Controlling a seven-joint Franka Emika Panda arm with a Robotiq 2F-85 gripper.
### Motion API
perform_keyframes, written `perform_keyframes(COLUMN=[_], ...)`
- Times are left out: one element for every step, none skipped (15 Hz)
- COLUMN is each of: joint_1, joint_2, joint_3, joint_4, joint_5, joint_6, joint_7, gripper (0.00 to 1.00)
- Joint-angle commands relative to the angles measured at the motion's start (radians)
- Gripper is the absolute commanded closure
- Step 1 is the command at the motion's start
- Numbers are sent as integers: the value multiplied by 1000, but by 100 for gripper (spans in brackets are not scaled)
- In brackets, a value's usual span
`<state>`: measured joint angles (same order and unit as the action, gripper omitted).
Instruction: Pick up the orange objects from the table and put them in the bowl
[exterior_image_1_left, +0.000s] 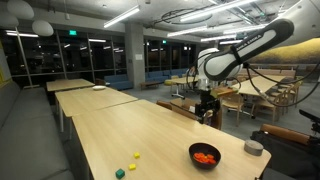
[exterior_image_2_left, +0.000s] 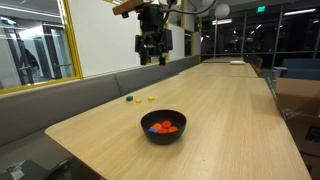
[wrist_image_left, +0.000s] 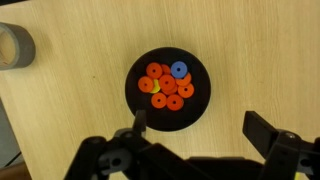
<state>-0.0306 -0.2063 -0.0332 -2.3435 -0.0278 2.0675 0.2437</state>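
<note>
Several small bright orange toy discs (wrist_image_left: 154, 70) lie heaped in the shallow round black bowl (wrist_image_left: 168, 50), with one blue disc (wrist_image_left: 179, 69) and a bit of yellow (wrist_image_left: 156, 86) among them. The bowl stands near one end of the long pale-wood desk (exterior_image_1_left: 110, 130). From where I stand I can find no orange piece on the bare wood, so the gathering looks finished, or very nearly.

Each disc rests flat with its hole facing up. Being round, the discs have no long axis to speak of, and the same goes for the bowl, whose mouth opens straight upward.

The claw (wrist_image_left: 195, 128) hangs well above the bowl, its two fingers spread wide with nothing between them.

Trouble could come in a few ways. A descent straight down might set a finger on the glossy rim and tip or slide the bowl. A reach into the heap might drag discs back out. The small yellow pieces (exterior_image_1_left: 133, 156) and the green piece (exterior_image_1_left: 120, 173) farther along the desk could be mistaken for targets. A grey ring-shaped roll (wrist_image_left: 12, 45) sits near the bowl, close enough for a careless sweep to knock it.
</note>
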Motion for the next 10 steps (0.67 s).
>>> perform_keyframes(joint_1=[-10,-12,-12,-7,-1,8,11,12,7,0], joint_2=[-248,-301,-354,-391,-420,-439,-456,-469,-480,-488], joint_3=[25,29,28,20,8,-9,-19,-26,-22,-13], joint_4=[-250,-306,-346,-364,-368,-359,-353,-341,-329,-322], joint_5=[22,28,39,61,84,110,123,127,109,86], joint_6=[143,157,145,103,34,-36,-101,-164,-225,-273], joint_7=[80,83,73,44,11,-33,-73,-115,-150,-166], gripper=[0,0,0,0,0,0,0,0,0,0])
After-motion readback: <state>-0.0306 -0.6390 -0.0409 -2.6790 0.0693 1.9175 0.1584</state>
